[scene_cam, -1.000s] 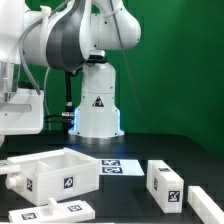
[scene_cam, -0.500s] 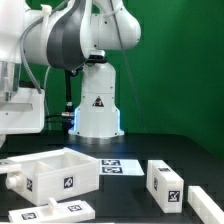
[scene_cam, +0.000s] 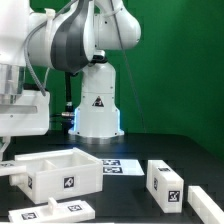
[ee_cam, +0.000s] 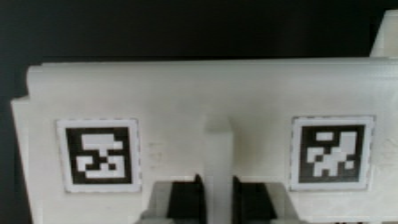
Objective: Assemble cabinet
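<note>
The cabinet [scene_cam: 58, 176], an open-topped white box, lies near the front edge of the tabletop [scene_cam: 140, 150], toward the exterior view's left. Its long axis runs along that edge and its opening faces up. The gripper [ee_cam: 214, 200] holds a tagged panel, jaws closed. The tabletop is black and the backdrop [scene_cam: 180, 60] green.

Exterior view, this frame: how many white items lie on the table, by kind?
Open cabinet box: 1
Loose tagged cabinet pieces: 3
Marker board: 1
Total: 5
</note>
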You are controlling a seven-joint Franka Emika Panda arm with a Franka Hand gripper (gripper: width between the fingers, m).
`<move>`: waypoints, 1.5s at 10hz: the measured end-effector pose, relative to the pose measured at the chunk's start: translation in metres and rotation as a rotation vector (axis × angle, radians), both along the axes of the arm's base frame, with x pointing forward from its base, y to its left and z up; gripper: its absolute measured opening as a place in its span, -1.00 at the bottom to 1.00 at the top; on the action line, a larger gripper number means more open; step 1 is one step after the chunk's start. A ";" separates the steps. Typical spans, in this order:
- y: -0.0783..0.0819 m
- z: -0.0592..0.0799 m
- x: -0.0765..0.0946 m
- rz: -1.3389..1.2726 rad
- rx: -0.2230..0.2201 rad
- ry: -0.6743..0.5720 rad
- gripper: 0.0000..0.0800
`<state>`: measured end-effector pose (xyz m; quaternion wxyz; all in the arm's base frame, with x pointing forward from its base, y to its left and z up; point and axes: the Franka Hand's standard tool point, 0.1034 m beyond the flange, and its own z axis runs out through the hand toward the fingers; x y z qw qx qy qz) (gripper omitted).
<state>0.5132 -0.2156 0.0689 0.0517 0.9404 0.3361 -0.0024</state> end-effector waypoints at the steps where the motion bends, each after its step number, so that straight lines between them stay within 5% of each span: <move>1: 0.000 0.001 0.000 0.000 0.000 -0.001 -0.84; 15: -0.009 0.005 -0.021 -0.158 0.031 0.027 -0.84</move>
